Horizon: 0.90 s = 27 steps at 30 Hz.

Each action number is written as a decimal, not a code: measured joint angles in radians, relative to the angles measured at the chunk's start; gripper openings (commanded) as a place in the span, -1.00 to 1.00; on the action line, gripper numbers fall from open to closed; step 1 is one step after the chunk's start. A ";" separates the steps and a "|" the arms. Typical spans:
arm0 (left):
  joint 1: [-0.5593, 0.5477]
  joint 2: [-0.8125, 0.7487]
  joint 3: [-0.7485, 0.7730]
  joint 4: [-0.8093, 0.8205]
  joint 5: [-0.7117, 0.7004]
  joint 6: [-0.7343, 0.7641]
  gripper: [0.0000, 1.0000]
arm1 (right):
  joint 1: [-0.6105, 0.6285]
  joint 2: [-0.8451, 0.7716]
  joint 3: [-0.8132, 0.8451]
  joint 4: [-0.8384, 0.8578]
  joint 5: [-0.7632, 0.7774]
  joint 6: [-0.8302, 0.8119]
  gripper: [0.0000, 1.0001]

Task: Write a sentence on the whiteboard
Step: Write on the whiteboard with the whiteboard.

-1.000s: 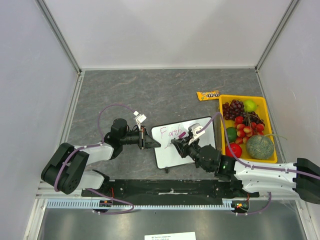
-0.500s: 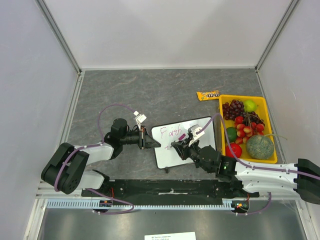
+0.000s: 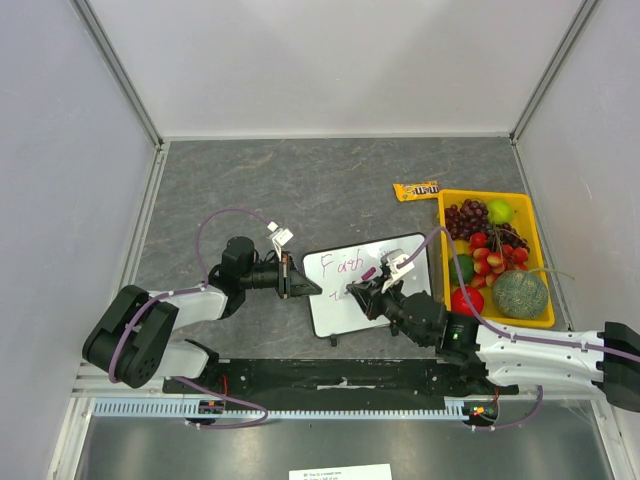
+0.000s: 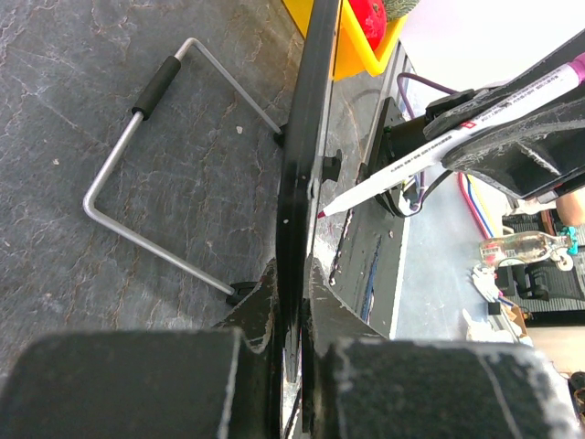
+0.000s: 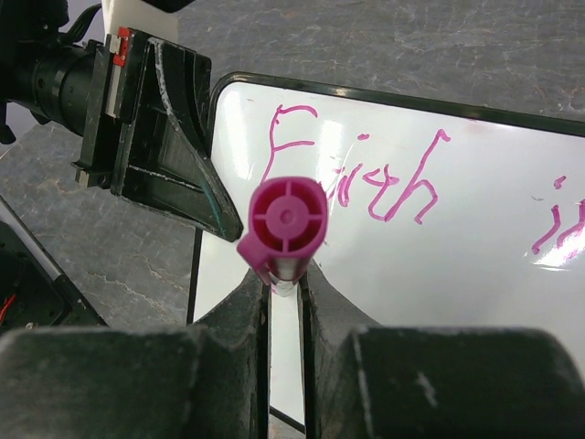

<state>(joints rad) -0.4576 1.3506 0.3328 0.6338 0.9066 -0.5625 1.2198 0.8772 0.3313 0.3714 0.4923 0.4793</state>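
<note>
Two white side walls and a white back wall close in a grey stone-patterned table (image 3: 300,190). A whiteboard (image 3: 335,310) sits near the front edge, between the arms, slightly askew to the camera. A bent wire stand (image 4: 155,174) shows behind it in the left wrist view.

Left gripper (image 3: 300,283): fingers clenched on the board's left frame edge. Right gripper (image 3: 362,293): fingers clamped around a pink-capped marker (image 5: 285,219), tip aimed at the board under the top line. Whether the tip touches, cannot tell.

Pink lettering (image 5: 366,178) reads "Fish", with more strokes at the right edge of the right wrist view.

Against one second back: right gripper and marker have slid a little toward the near-right, below the start of the first line. Board and left arm unchanged.

Yellow tray (image 3: 480,193) on the right, well apart from the board's writing. It holds dark grapes (image 3: 463,217), a green fruit (image 3: 500,211), small red fruits (image 3: 495,255), a netted melon (image 3: 520,294) and a red round fruit (image 3: 467,300). Orange candy packet (image 3: 416,190) lies just beside the tray's far-left corner
</note>
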 measured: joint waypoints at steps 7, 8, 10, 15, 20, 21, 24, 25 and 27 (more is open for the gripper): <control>0.000 0.001 0.001 0.000 0.002 0.003 -0.96 | 0.000 -0.026 0.000 -0.001 0.006 0.000 -1.00; 0.000 0.001 0.001 0.000 0.002 0.003 -0.96 | 0.000 -0.027 0.000 -0.001 0.011 -0.001 -1.00; 0.000 0.002 0.001 0.000 0.002 0.003 -0.96 | 0.000 -0.026 0.000 -0.002 0.022 -0.001 -1.00; 0.000 0.002 0.001 0.000 0.001 0.003 -0.96 | 0.000 0.000 0.000 0.000 0.047 -0.002 -1.00; 0.000 0.003 0.001 0.000 0.001 0.003 -0.96 | 0.000 0.013 0.000 0.011 0.050 0.000 -1.00; 0.000 0.003 0.001 0.000 0.001 0.003 -0.96 | 0.000 0.014 0.000 0.012 0.051 0.000 -1.00; 0.000 0.003 0.001 0.000 0.001 0.003 -0.96 | 0.000 0.014 0.001 0.013 0.051 0.001 -1.00; 0.000 0.003 0.001 0.000 0.001 0.003 -0.96 | 0.000 0.012 0.001 0.011 0.051 0.002 -1.00; 0.000 0.003 0.001 0.000 0.002 0.003 -0.96 | 0.000 -0.001 0.001 0.003 0.055 0.003 -1.00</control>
<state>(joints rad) -0.4576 1.3533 0.3340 0.6338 0.9081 -0.5591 1.2201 0.8761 0.3321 0.3748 0.5468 0.4824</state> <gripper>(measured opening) 0.065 0.178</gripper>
